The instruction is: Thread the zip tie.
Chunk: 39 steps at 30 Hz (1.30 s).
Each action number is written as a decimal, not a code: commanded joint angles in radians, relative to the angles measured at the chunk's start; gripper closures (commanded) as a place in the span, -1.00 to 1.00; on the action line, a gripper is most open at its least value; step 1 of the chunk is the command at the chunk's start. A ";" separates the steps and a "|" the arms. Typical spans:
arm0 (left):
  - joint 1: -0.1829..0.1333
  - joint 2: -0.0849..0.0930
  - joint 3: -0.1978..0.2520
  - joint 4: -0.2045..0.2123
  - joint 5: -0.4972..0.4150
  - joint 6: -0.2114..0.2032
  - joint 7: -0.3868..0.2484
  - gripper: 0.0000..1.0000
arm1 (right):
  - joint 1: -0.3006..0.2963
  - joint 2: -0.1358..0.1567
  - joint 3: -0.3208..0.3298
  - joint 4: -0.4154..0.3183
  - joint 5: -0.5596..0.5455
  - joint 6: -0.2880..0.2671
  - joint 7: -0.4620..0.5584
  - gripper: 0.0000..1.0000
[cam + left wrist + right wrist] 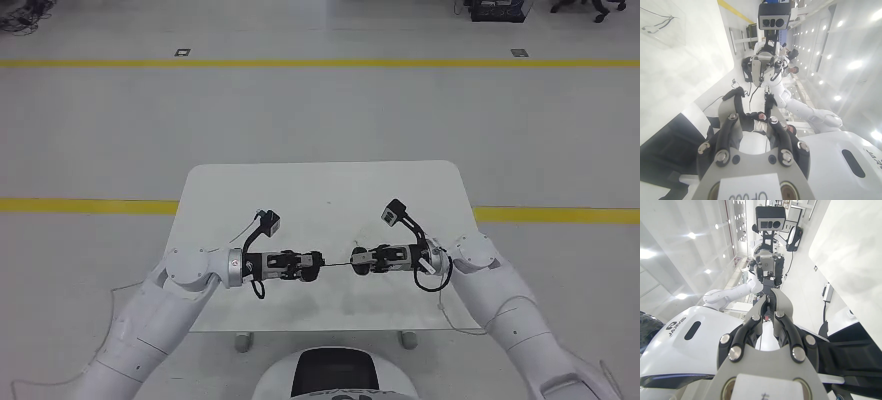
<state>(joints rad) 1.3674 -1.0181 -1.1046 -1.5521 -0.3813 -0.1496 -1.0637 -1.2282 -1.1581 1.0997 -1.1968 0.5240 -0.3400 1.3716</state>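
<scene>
Zip tie (pixel 336 263) over table's (pixel 320 185) near edge, right end effector (pixel 768 296) gripping it, left end effector (pixel 752 96) slightly open

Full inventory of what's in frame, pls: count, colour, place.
table: 1, white, in front of the robot.
zip tie: 1, dark, thin, in the air between the two grippers, over the table's near edge.
floor lines: 2, yellow, one running behind the table, one farther back.
left gripper: 1, grey with black fingers, open, facing the right one.
right gripper: 1, grey with black fingers, apparently shut on the zip tie.
</scene>
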 commanded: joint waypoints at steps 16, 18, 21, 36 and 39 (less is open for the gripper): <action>0.002 0.001 0.016 -0.003 0.003 -0.006 0.041 -1.00 | -0.002 -0.008 0.013 -0.006 -0.009 0.002 -0.001 1.00; 0.003 -0.001 0.029 -0.007 -0.012 0.001 0.049 -1.00 | -0.012 -0.009 0.004 -0.028 -0.013 0.002 -0.027 1.00; -0.004 -0.003 0.042 0.000 -0.034 0.006 0.047 -1.00 | -0.013 -0.011 -0.011 -0.038 -0.002 0.000 -0.025 1.00; -0.015 -0.006 0.065 0.004 -0.032 0.007 0.102 -1.00 | -0.020 -0.016 -0.036 -0.071 -0.011 0.010 -0.068 1.00; -0.016 -0.005 0.066 0.005 -0.043 0.005 0.095 -1.00 | -0.023 -0.015 -0.037 -0.078 -0.014 0.011 -0.078 1.00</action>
<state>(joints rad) 1.3516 -1.0234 -1.0380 -1.5476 -0.4199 -0.1434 -0.9650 -1.2507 -1.1732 1.0624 -1.2731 0.5100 -0.3286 1.2962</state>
